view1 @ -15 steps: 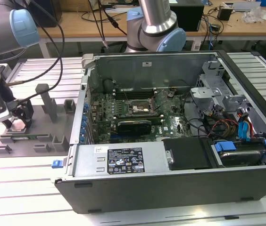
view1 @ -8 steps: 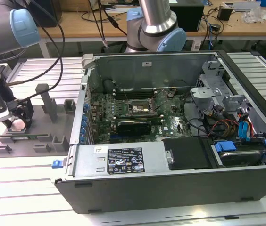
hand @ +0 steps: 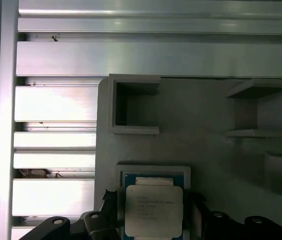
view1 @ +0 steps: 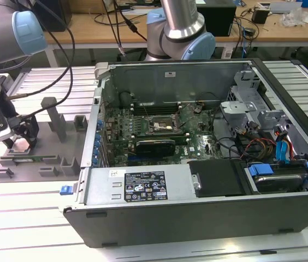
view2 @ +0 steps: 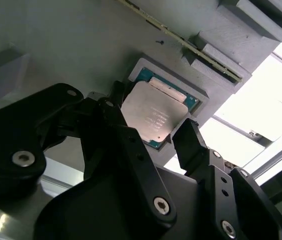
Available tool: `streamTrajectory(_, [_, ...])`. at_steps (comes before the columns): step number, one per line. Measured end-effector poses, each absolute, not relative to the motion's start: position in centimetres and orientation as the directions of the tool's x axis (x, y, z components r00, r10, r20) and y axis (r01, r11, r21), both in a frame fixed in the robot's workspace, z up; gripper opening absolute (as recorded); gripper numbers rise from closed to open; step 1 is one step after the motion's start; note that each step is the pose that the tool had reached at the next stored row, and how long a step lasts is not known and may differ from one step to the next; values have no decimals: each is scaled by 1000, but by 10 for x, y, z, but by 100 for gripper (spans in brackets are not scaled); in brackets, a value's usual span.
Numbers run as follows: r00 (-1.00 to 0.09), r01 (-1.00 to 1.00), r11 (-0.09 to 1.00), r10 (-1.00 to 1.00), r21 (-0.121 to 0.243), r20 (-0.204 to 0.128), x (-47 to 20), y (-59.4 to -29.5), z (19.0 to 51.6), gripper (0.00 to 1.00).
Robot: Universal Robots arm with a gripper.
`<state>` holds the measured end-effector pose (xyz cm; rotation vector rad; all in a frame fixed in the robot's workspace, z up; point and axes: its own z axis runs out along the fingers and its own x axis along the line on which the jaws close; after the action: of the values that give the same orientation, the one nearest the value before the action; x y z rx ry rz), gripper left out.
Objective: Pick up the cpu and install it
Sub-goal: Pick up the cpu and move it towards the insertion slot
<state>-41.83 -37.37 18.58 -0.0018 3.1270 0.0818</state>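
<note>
Slatted aluminium bench (view1: 28,234), bearing everything. At its middle, an open computer case (view1: 143,215), lid off, with the motherboard (view1: 132,128) flat on its floor and a socket (view1: 162,126) near the board's centre, looking unfilled. Toward the bench's edge at the exterior view's left, just beside the case, a grey fixture plate (view1: 53,150) studded with upright blocks. Over that plate, the arm (view1: 1,38), bent down with its wrist low.

Down at the gripper (view1: 20,139): hangs straight over a shallow square nest (hand: 153,169) near the plate's edge farthest from the case. Grips nothing so far. Black fingers (view2: 187,142) spread, one on each side of the cpu (view2: 153,112), tips down about level with the nest's rim. Cannot tell whether the pads touch the chip's edges; in both wrist views, no more than a sliver of gap at best.

The cpu (hand: 153,210) itself: flat in the nest, silver lid up, thin darker rim all round, sides square to the nest walls. Lies directly beneath the tool and centred between the fingers, so no sideways offset worth naming. Closing line across two opposite edges, seemingly the chip's shorter span, with the slightly longer axis along the fingers' faces. Socket well apart from here, inside the case toward the exterior view's right.
</note>
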Motion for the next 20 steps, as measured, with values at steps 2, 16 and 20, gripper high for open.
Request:
streamTrajectory(2, [-1000, -2, 999, -1, 52, -13, -418, -374, 186, 66])
streamTrajectory(16, [-1000, -1, 999, -1, 52, -8, -418, -374, 186, 66])
streamTrajectory(20, [-1000, -1, 999, -1, 52, -8, -418, -374, 186, 65])
